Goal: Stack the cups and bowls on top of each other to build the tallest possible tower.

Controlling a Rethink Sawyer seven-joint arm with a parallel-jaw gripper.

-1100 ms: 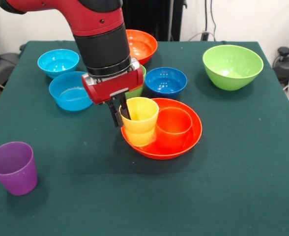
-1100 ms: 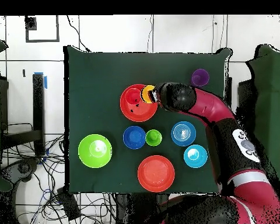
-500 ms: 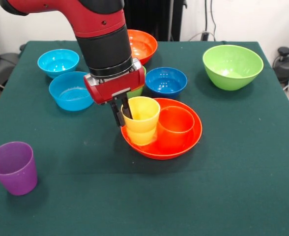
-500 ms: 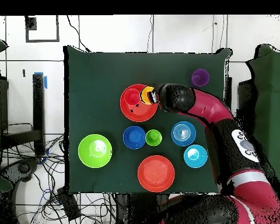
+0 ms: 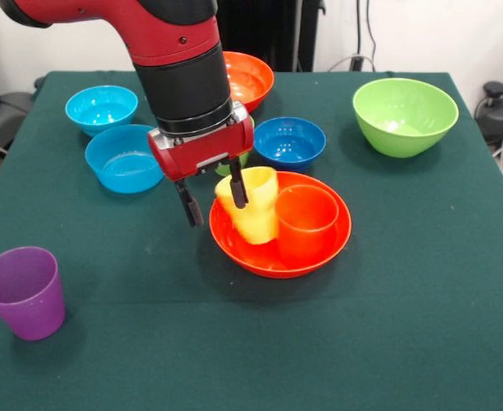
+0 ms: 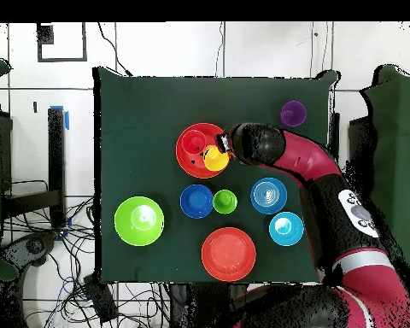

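1. Front view: end effector [image 5: 212, 196] is spread wide, 1 finger in front of the yellow cup [image 5: 250, 205], the other over the tabletop [image 5: 423, 282]. Not clamped on anything.
2. Yellow cup sits in the large orange bowl [image 5: 320, 254], tilted, leaning away from the orange cup [image 5: 304, 223] just beside it in the same bowl. Likely tipped by a finger pushing its wall.
3. Overhead view: yellow cup [image 6: 214, 158] lies inside the bowl rim, arm's wrist right next to it.
4. Elsewhere: purple cup [image 5: 23, 292] alone at the near corner; green cup [image 5: 231, 163] mostly hidden behind the wrist; dark blue bowl [image 5: 289, 141], lime green bowl [image 5: 404, 115], 2 light blue bowls [image 5: 121, 157], second orange bowl [image 5: 250, 80] all single, unstacked.
5. Judgement: tower barely begun; tilted cup may topple if nudged.
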